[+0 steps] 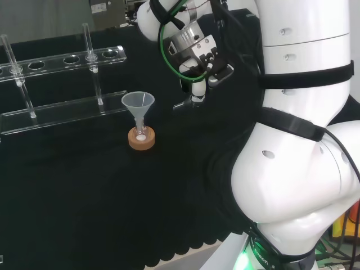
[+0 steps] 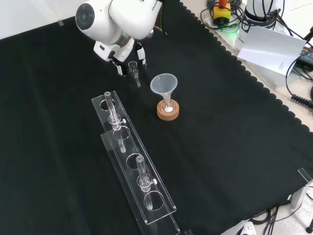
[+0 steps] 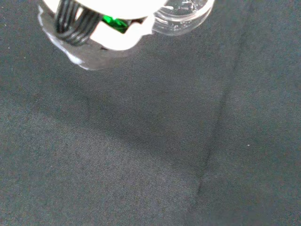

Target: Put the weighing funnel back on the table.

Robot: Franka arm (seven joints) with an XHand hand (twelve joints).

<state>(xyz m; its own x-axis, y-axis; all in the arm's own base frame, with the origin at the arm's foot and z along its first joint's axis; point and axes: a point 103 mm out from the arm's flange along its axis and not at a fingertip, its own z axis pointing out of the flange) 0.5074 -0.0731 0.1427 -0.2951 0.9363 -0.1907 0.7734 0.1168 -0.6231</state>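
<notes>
Front view: one weighing funnel [image 2: 133, 69] in hand [image 2: 114, 50], one funnel [image 2: 164, 84], one rack [image 2: 126, 146].

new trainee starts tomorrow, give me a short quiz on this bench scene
1. True or false: the big clear cone-shaped funnel stands with its stem in a small flask on a round cork ring.
2. How many glass tubes stand in the long clear plastic rack?
3. In the front view, the small clear weighing funnel is: A) close by the black and white hand; B) in the rack; C) right of the cork ring.
Key: 1 true; 2 two; 3 A.
</notes>
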